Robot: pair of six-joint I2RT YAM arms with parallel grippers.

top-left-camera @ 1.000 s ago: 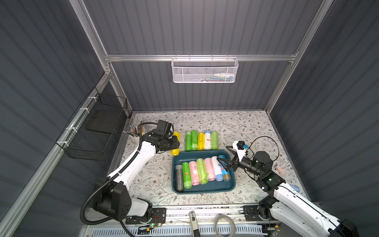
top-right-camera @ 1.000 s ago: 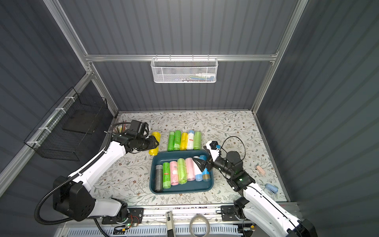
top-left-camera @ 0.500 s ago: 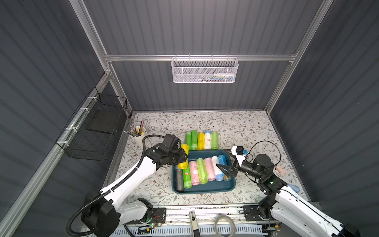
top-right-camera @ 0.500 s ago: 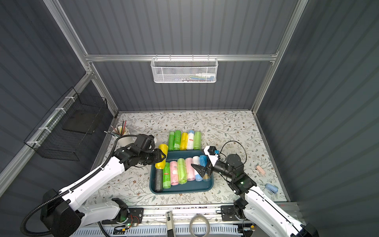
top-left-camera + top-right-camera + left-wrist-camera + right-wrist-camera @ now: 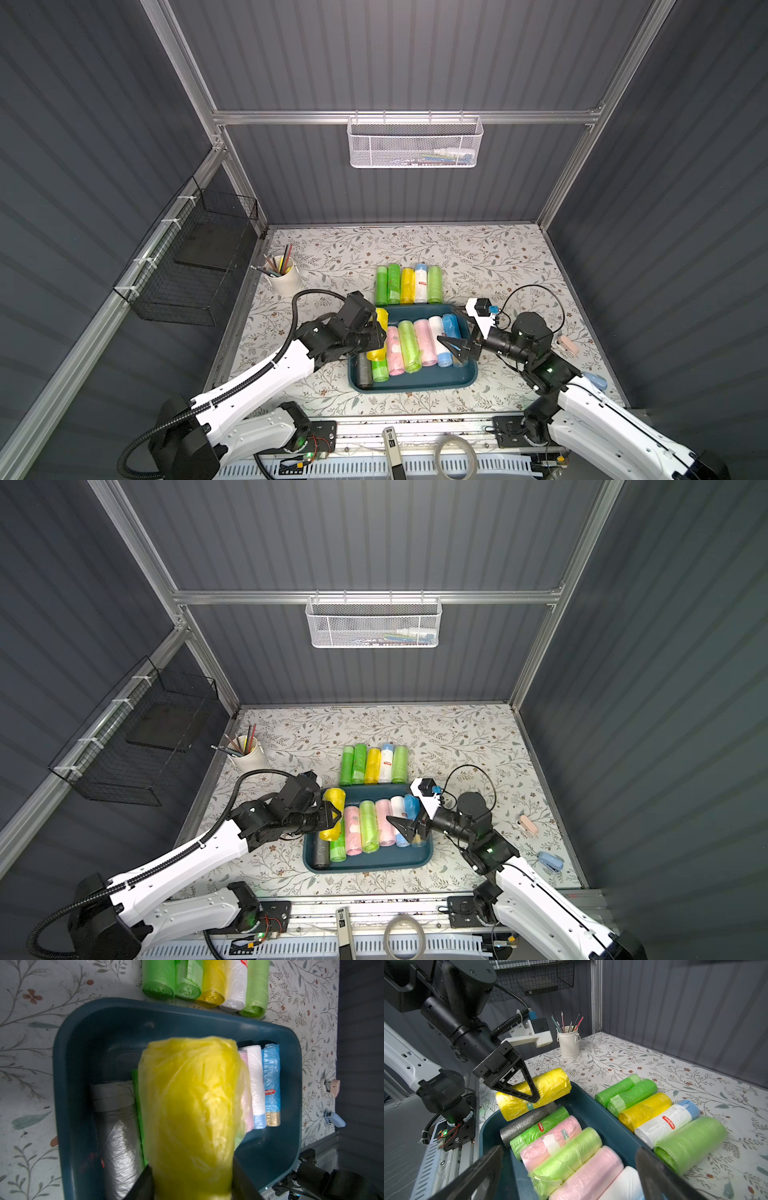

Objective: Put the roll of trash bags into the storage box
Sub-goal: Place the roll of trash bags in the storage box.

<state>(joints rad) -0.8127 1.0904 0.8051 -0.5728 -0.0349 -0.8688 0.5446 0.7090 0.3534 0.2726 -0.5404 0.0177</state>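
Black wire formed the basket (image 5: 195, 257) on the left wall, and near it a white cup (image 5: 286, 278) of pencils stood on the floral tabletop (image 5: 478, 257). Next came the left pincer (image 5: 335, 815), clamped across a yellow roll (image 5: 381, 320) and holding it over the left end of the teal box (image 5: 415, 382). Under it a grey roll (image 5: 364, 372) and a green roll (image 5: 380, 370) lay inside the box; whether the yellow roll touched them could not be told. Beside these in the box lay a pink roll (image 5: 395, 349), a lime roll (image 5: 409, 345), a second pink roll (image 5: 424, 343), a white roll (image 5: 435, 326) and a blue roll (image 5: 449, 326), packed side by side. Just past the far rim of the box, a row of five rolls (image 5: 407, 284) lay on the tabletop. Over the right end of the box hung the right pincer (image 5: 446, 349), its jaws wide apart and holding nothing. Farthest right, a pink item (image 5: 567, 345) and a blue item (image 5: 596, 380) lay on the tabletop, well apart from the box.
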